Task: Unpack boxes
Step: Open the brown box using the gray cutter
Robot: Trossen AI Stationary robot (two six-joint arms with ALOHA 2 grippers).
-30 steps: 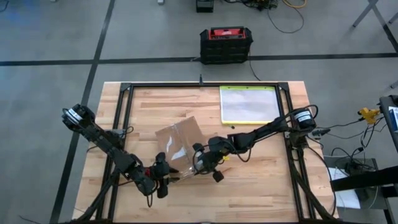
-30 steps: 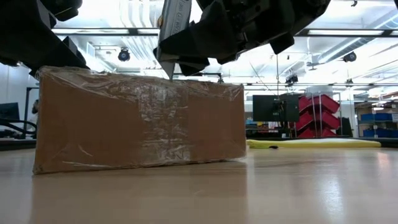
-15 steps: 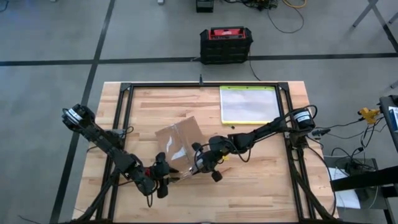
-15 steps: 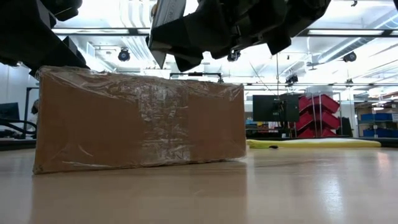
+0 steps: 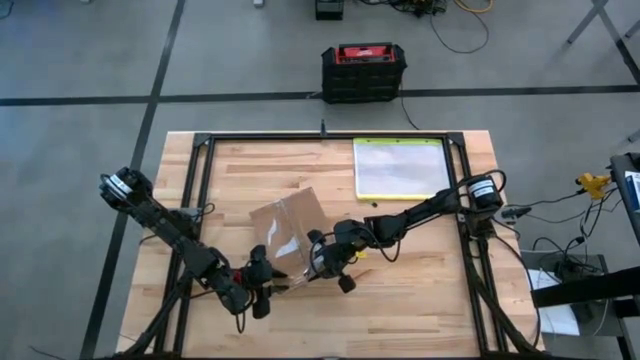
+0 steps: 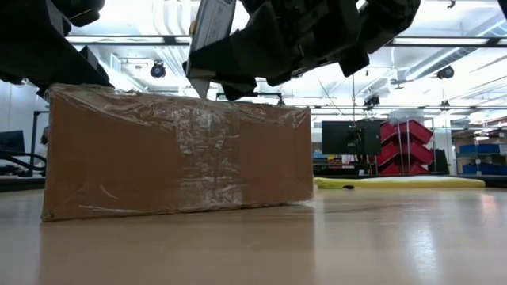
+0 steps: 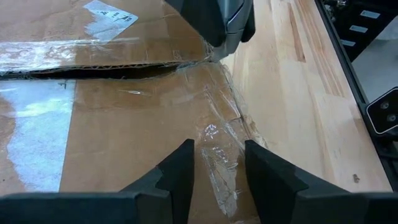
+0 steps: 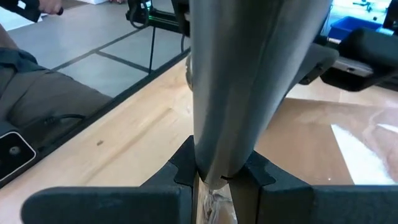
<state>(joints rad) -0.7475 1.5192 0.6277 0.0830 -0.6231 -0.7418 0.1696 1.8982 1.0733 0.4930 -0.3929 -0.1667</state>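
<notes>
Near the table's (image 5: 420,290) middle, toward its front edge, lies the 1 carton (image 5: 289,236), flat, brown and wrapped in shiny clear tape. Judging by what shows, the unpacking has barely begun: in the left wrist view a dark slit runs along the seam between the 2 top flaps (image 7: 93,37), so that tape looks partly cut, yet the flaps lie down and nothing has come out. Cutting the rest of the tape, lifting the flaps and emptying the carton all appear left to do. The right gripper (image 5: 322,262) is at the carton's front right corner, clamped on a grey blade-like tool (image 6: 207,32) whose tip hangs just above the top edge in the low view. The left gripper (image 5: 268,284) sits at the carton's front edge, fingers (image 7: 180,168) parted over the taped top and holding nothing. The tape is crinkled and glossy at the corner, and a white label (image 7: 111,14) sits on the far flap
</notes>
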